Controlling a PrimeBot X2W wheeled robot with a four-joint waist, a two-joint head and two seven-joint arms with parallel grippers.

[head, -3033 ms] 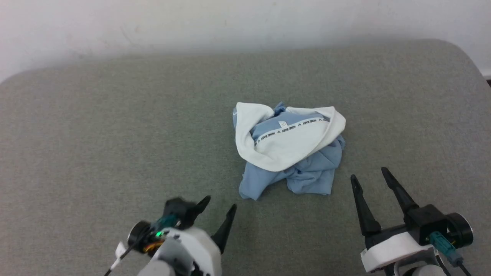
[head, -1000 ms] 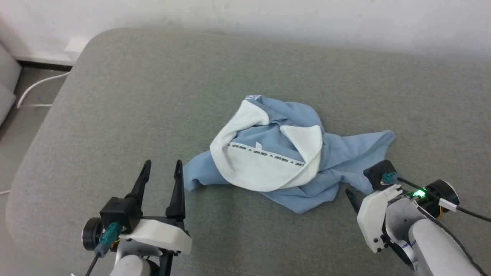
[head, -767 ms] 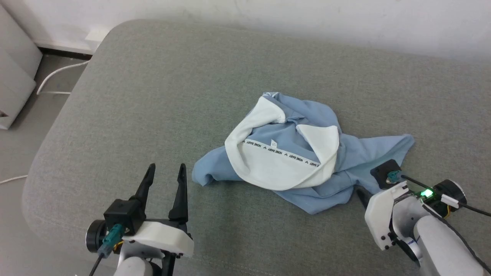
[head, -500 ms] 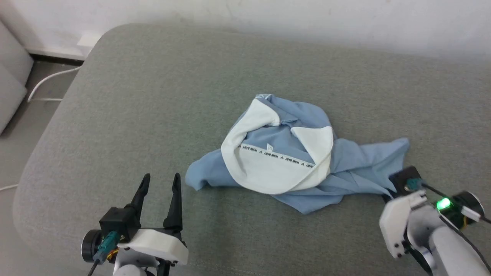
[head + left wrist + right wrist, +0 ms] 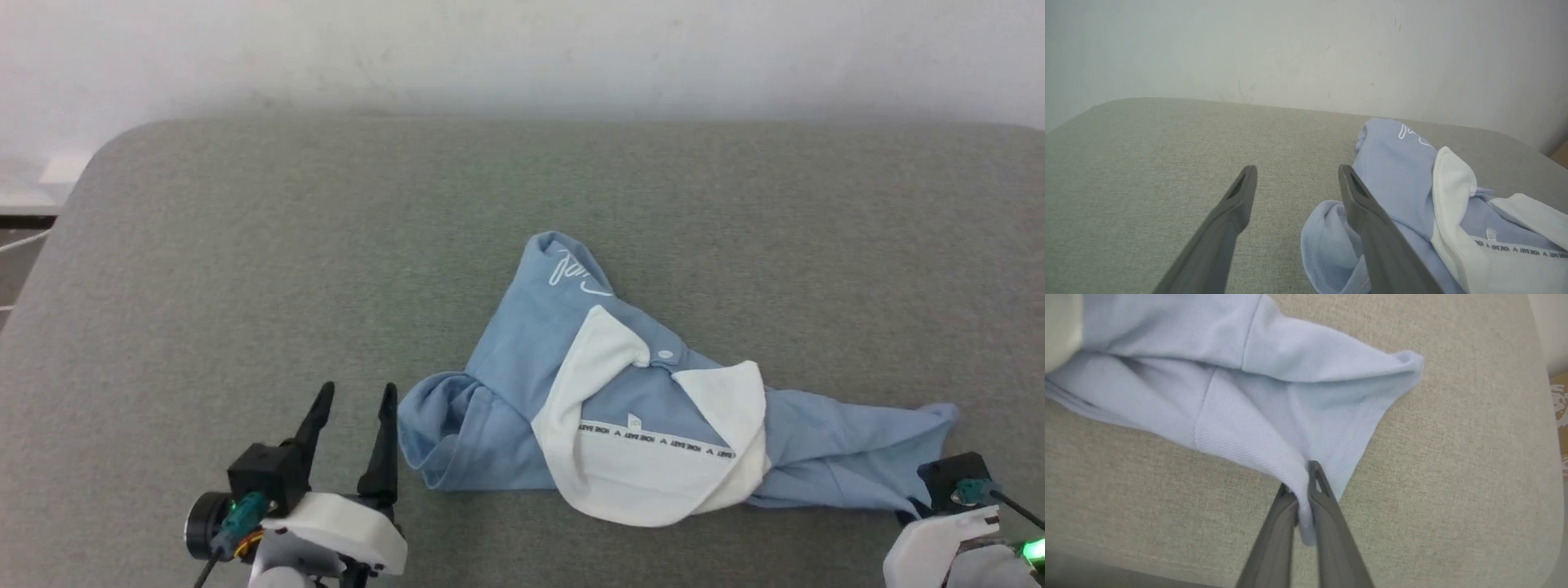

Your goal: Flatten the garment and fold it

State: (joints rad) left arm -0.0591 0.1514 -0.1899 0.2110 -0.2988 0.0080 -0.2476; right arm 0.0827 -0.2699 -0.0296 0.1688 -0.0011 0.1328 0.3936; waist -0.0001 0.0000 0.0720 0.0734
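Note:
The garment (image 5: 522, 367), a light blue polo shirt, lies crumpled on the grey cushion, its white collar (image 5: 645, 482) turned up with the lettered neck tape showing. A white script logo sits at its far end. My left gripper (image 5: 358, 388) stands open just left of a bunched sleeve, its right finger beside the cloth (image 5: 1396, 175) in the left wrist view, where the gripper (image 5: 1297, 168) holds nothing. My right gripper (image 5: 1300, 482) is shut on a hemmed corner of the garment (image 5: 1249, 388), which stretches out to the right.
The grey cushion (image 5: 245, 245) runs wide with a white wall (image 5: 490, 49) behind it. Its rounded left edge drops to a floor strip (image 5: 12, 245). In the right wrist view the cushion's edge (image 5: 1549, 457) lies close to the held corner.
The camera has shifted. My right gripper has shut on the garment's corner and drawn it rightward, stretching the shirt out and baring the logo. The left gripper stays open.

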